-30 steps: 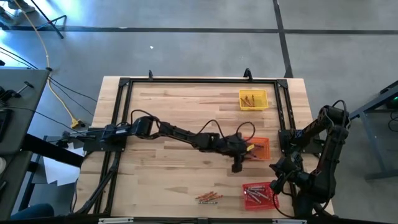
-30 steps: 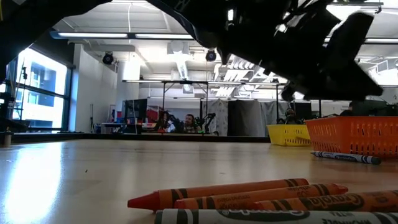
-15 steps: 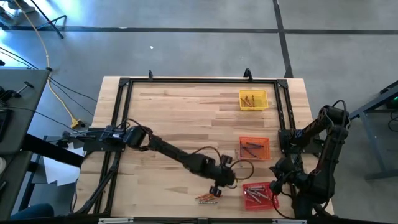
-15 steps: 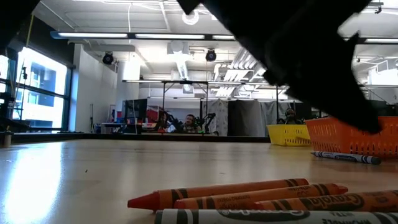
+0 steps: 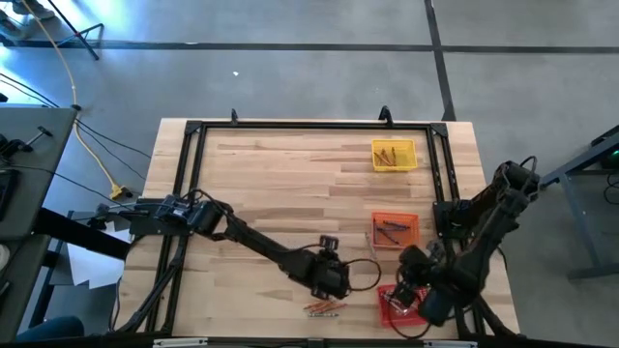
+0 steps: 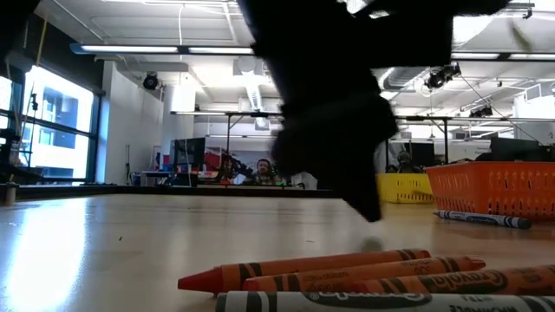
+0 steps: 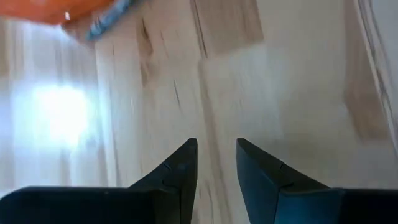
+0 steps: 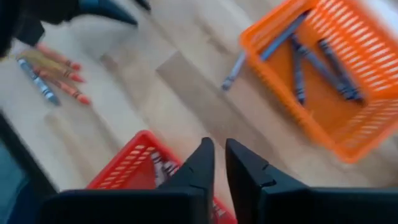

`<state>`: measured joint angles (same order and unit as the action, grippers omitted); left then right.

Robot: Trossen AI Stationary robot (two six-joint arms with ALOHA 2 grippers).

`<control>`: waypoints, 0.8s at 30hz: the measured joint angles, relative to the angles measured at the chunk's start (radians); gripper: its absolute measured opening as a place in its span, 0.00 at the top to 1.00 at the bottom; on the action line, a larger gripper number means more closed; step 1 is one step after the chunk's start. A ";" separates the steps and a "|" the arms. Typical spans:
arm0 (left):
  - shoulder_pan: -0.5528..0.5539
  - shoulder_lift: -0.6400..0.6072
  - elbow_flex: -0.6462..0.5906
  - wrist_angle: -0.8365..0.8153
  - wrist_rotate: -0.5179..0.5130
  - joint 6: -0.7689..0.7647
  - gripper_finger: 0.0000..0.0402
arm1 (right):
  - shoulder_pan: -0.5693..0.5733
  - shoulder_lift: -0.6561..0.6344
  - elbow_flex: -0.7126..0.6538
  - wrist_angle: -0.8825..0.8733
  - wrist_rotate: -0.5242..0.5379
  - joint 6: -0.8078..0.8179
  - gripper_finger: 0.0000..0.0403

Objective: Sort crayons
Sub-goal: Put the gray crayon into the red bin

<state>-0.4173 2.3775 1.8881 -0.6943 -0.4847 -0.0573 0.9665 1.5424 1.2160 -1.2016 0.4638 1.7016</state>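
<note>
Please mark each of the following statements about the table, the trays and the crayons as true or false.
1. The orange tray holds blue crayons. True.
2. A loose pile of crayons lies on the table near its front edge. True.
3. The yellow tray is stacked inside the red tray. False: they stand far apart.
4. The left gripper holds a crayon. False: nothing is between its fingers.
5. One blue crayon lies outside the orange tray. True.

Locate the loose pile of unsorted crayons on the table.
In the high view, the crayons lie near the table's front edge, left of the red tray, just below the left claw.
</note>
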 joint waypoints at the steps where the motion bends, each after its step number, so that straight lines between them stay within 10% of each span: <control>1: -0.008 -0.003 0.000 -0.022 -0.011 -0.009 0.76 | -0.019 0.000 0.000 0.022 -0.023 -0.025 0.90; 11: -0.132 -0.112 0.001 -0.262 -0.225 -0.162 0.76 | -0.168 0.001 0.000 0.159 -0.057 -0.197 0.67; 24: -0.261 -0.215 0.001 -0.535 -0.318 -0.522 0.76 | -0.277 0.068 0.000 0.174 -0.144 -0.105 0.64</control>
<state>-0.6781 2.1626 1.8890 -1.2292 -0.8032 -0.5795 0.6891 1.6108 1.2163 -1.0279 0.3201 1.5966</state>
